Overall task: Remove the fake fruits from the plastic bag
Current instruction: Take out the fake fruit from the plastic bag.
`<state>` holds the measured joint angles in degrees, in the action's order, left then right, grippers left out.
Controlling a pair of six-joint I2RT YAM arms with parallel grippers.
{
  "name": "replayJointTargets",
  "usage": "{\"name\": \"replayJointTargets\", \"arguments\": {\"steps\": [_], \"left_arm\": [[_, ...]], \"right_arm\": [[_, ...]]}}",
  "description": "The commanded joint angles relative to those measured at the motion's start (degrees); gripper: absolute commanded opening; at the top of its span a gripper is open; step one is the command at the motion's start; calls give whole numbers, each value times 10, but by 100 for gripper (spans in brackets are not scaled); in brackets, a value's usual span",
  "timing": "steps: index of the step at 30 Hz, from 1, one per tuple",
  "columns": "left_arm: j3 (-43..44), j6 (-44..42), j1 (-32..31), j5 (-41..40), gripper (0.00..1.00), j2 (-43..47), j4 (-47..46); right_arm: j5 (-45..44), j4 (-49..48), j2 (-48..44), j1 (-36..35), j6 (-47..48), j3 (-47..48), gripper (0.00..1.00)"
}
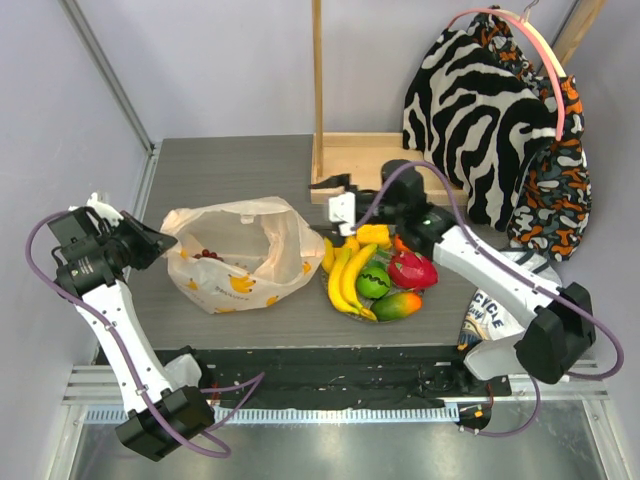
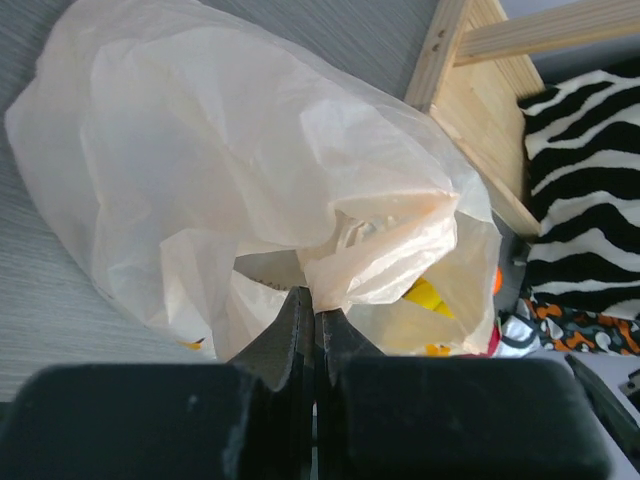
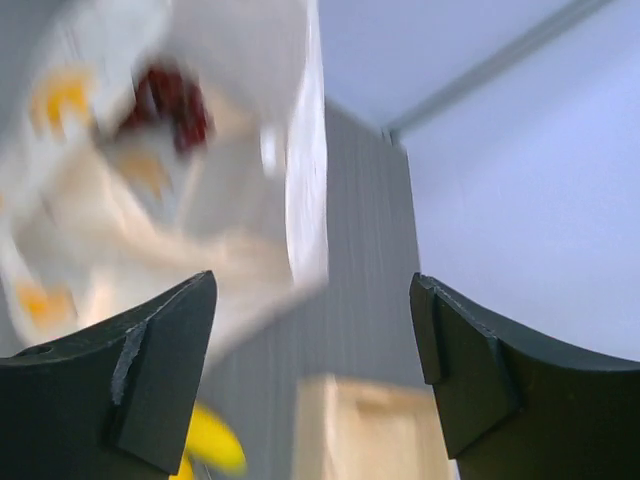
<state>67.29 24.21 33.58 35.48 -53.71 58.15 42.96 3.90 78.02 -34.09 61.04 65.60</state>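
Left gripper [image 2: 315, 300] pinched shut on a fold of plastic bag [image 1: 240, 255], at its left end. Right gripper [image 3: 312, 290] spread wide, empty, near bag's right edge, not touching. Dark red grape bunch [image 1: 207, 254] inside bag. Bananas [image 1: 348, 275], small watermelon [image 1: 373, 283] and other fake fruits [image 1: 405, 270] piled just right of bag.

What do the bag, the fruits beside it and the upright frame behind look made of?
The plastic bag looks like thin translucent film: it crinkles. The fruits seem moulded plastic, given glossy highlights and flat, uniform colours. The frame looks like pale, matte wood, probably unfinished.
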Motion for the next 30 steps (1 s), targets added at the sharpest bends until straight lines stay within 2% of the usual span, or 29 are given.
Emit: {"name": "replayJointTargets", "arguments": {"steps": [1,2,4,5,6,9,13,17,18,20,21,25,28,30], "left_arm": [[30,5,6,75,0,-2,-1],[35,5,5,84,0,-2,1],[52,4,5,102,0,-3,11],[58,-5,6,108,0,-5,27],[64,-7,6,117,0,-2,34],[59,-11,6,151,0,21,61],[58,-37,5,166,0,22,131],[61,-53,6,83,0,17,180],[58,-54,6,35,0,19,182],[50,-49,7,-15,0,20,186],[44,-47,10,-76,0,23,189],[24,-49,31,-209,0,37,242],[7,-50,31,-273,0,55,259],[4,-46,31,-284,0,61,260]], "right_arm": [[-55,-226,38,-105,-416,84,81],[-78,-234,70,-130,-487,101,75],[-129,-231,106,-146,-538,117,67],[-151,-221,138,-155,-557,130,57],[-201,-216,155,-167,-570,130,56],[-263,-212,208,-194,-586,116,50],[-265,-224,231,-245,-540,60,47],[-245,-211,227,-325,-445,15,47],[-232,-200,228,-337,-424,10,44],[-223,-200,235,-348,-436,8,44],[-230,-199,237,-353,-434,8,44],[-266,-198,241,-361,-416,0,45],[-335,-251,238,-361,-445,-29,48],[-377,-283,240,-361,-458,-34,50]]}}
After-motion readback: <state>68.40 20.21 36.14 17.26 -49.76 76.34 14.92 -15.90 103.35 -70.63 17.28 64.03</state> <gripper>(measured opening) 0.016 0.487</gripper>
